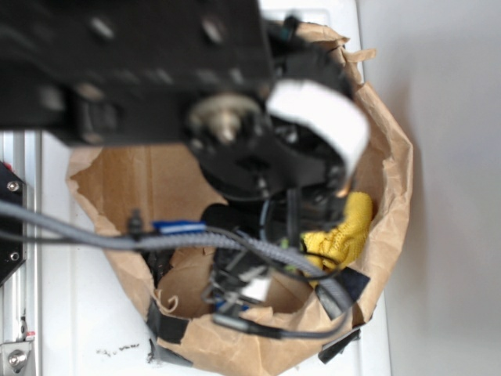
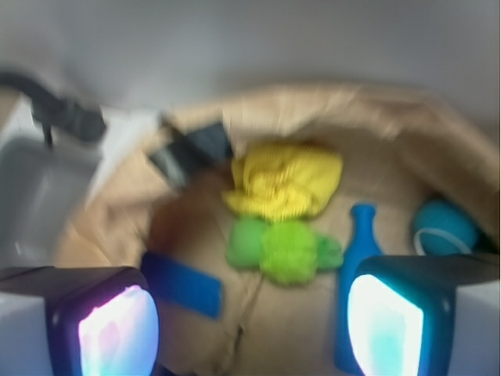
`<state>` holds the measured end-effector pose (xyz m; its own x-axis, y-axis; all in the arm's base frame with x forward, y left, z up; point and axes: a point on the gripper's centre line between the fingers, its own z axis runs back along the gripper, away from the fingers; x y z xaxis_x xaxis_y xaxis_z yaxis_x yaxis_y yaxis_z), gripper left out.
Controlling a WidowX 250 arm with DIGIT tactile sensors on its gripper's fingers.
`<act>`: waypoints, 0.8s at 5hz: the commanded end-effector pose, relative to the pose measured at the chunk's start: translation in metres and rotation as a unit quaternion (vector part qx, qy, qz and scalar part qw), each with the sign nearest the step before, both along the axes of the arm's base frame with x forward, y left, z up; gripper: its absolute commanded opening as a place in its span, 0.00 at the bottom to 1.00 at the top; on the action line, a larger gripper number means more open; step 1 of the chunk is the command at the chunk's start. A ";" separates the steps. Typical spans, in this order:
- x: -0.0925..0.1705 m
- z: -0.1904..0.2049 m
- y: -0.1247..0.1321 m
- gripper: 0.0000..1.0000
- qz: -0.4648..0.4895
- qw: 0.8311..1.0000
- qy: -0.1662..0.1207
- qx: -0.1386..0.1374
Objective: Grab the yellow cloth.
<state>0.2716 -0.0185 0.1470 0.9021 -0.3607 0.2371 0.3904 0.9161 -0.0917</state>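
The gripper hangs with its pads wide apart and empty above a torn paper bag. The yellow cloth lies bunched near the bag's far wall, touching the green plush toy, with a blue bottle just beside.

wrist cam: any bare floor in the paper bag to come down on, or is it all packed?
Bare brown floor lies between the blue flat block and the green plush toy, running toward the gripper, which hangs open. Another patch sits right of the yellow cloth, above the blue bottle. Crowded in the middle: cloth and plush touch, with the bottle close beside the plush.
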 end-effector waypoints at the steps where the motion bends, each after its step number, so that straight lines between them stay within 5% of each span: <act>1: 0.012 -0.007 0.018 1.00 -0.026 0.999 -0.030 0.024; 4: 0.044 -0.050 -0.013 1.00 -0.021 0.997 -0.045 0.063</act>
